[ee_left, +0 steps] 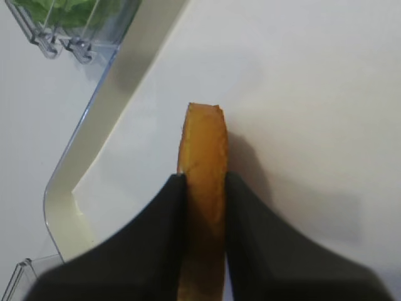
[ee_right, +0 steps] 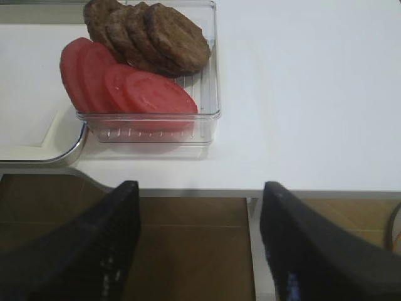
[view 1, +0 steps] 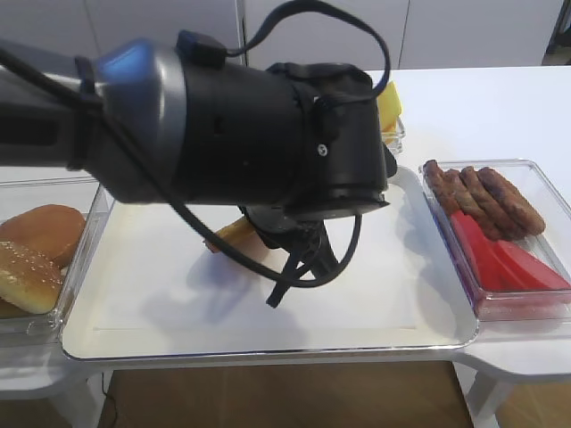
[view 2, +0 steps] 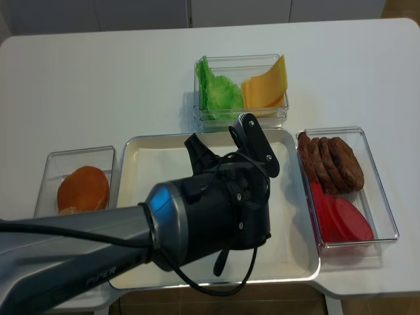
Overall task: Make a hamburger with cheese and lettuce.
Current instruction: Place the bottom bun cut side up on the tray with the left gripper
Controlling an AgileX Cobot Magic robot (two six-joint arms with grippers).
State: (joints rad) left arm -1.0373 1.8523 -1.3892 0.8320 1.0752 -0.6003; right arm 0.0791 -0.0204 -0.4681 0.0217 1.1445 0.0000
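A: Pinching the hamburger (ee_left: 203,188) bun half edge-on with my left hand (ee_left: 204,207), fingers (ee_left: 156,244) pressed on both faces, over the white tray (ee_left: 301,94).

B: Right hand?

A: Right hand (ee_right: 197,244) spread, holding nothing, at the desk (ee_right: 313,94) edge just off the patties (ee_right: 150,31) and tomato (ee_right: 125,84) bin.

B: Toppings?

A: Lettuce (view 2: 218,92) and cheese (view 2: 266,88) share the clear bin beyond the tray. Sesame bun (view 1: 27,272) sits in the left bin.

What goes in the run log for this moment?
left gripper: shut on bun half, edge-on over tray | right gripper: open, empty, off the table | cheese, lettuce: in bin
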